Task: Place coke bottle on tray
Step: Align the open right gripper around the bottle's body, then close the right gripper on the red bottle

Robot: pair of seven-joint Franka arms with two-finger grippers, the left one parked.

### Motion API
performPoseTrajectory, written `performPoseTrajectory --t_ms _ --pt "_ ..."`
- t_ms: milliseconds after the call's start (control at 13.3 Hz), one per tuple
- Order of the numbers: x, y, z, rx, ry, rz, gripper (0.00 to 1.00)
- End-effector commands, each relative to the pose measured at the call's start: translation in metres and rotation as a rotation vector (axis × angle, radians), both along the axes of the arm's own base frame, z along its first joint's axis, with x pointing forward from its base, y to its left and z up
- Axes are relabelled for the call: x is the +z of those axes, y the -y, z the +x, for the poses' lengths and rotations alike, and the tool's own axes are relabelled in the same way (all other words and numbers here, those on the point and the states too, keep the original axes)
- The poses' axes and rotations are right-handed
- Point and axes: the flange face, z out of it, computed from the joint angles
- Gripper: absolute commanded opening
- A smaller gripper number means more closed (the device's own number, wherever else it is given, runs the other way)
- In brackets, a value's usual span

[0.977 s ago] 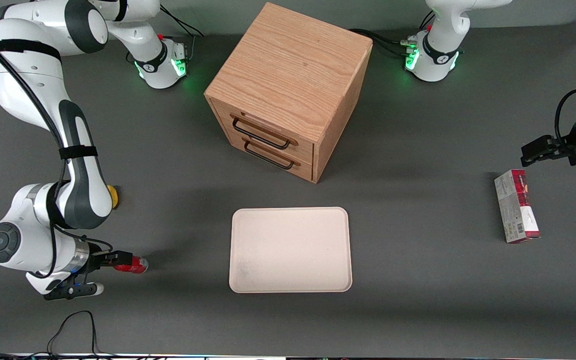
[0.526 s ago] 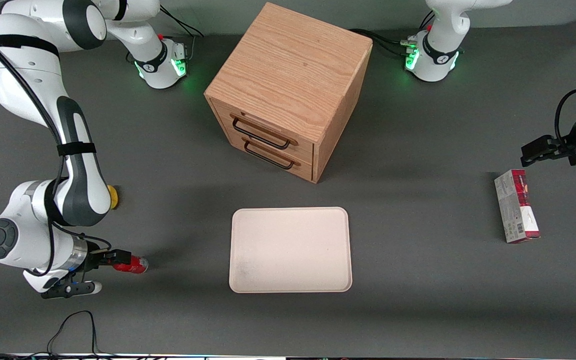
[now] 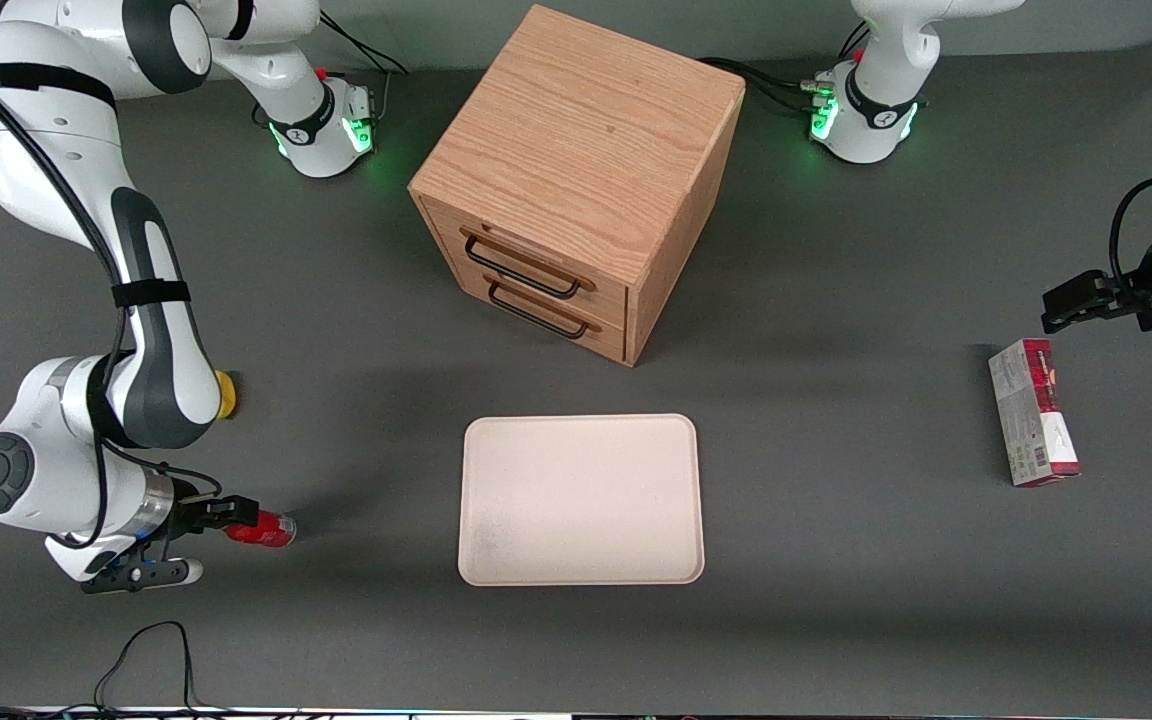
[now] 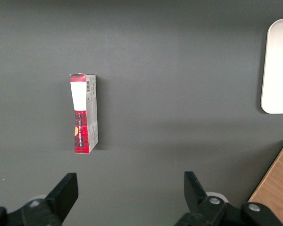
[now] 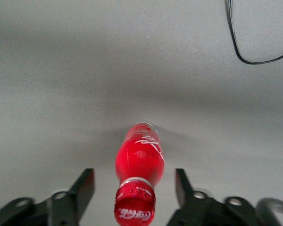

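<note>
Right wrist view shows the claw [image 5: 134,190] spread wide with a finger on either side of the coke bottle [image 5: 138,162], which seems to stand upright on the grey surface [image 5: 61,84] with clear gaps to both fingers, so nothing is gripped yet. In the front view the bottle is toward the working arm's end of the surface, well apart from the cream tray [image 3: 581,498], which is bare. Judging by this, the grasp, lift, carry and set-down all remain.
</note>
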Motion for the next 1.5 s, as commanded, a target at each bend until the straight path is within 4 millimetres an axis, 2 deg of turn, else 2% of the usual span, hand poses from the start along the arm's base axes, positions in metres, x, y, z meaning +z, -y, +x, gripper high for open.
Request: performPoseTrajectory --t_ms 0,75,150,301,376,526,751,977,1277,1428 --pt "0.008 -0.002 -0.007 -0.009 0.004 0.012 0.22" --pt "0.008 -0.002 -0.007 -0.009 0.002 0.012 0.14" --pt "0.008 -0.002 -0.007 -0.009 0.002 0.012 0.1" --pt "0.011 -0.002 -0.006 0.005 0.007 0.012 0.1" --pt "0.017 -0.001 -0.004 0.004 0.016 0.012 0.09" --pt "0.048 0.0 -0.004 0.034 0.026 0.01 0.09" --pt "0.131 0.001 -0.005 0.058 -0.024 0.011 0.09" --pt "0.183 0.009 -0.017 0.121 -0.061 -0.002 0.09" --pt "0.286 0.02 -0.06 0.12 -0.032 -0.003 0.1" --pt "0.317 0.021 -0.079 0.119 -0.017 -0.011 0.1"
